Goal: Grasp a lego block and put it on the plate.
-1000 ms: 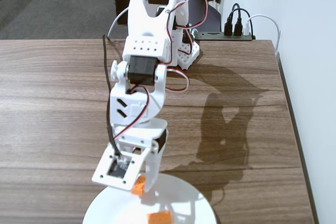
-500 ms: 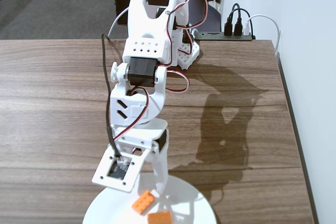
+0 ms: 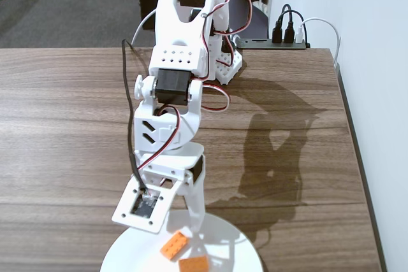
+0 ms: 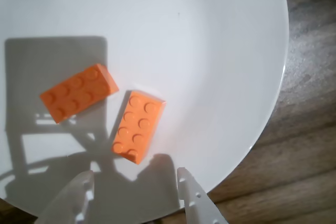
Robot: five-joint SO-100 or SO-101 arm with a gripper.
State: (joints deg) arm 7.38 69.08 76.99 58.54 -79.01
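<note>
The lighter orange lego block lies flat, studs up, on the white plate, just ahead of my gripper. The deeper orange brick lies beside it to the left, a small gap between them. My gripper is open and empty, hovering over the plate's near edge with both fingertips clear of the bricks. In the fixed view the gripper points down at the plate; the lego block sits by the fingertip and the other brick lies nearer the camera.
The plate sits on a wooden table at its front edge in the fixed view. The arm's base stands at the back. A power strip with plugs lies at the back right. The table's right edge runs along a white wall.
</note>
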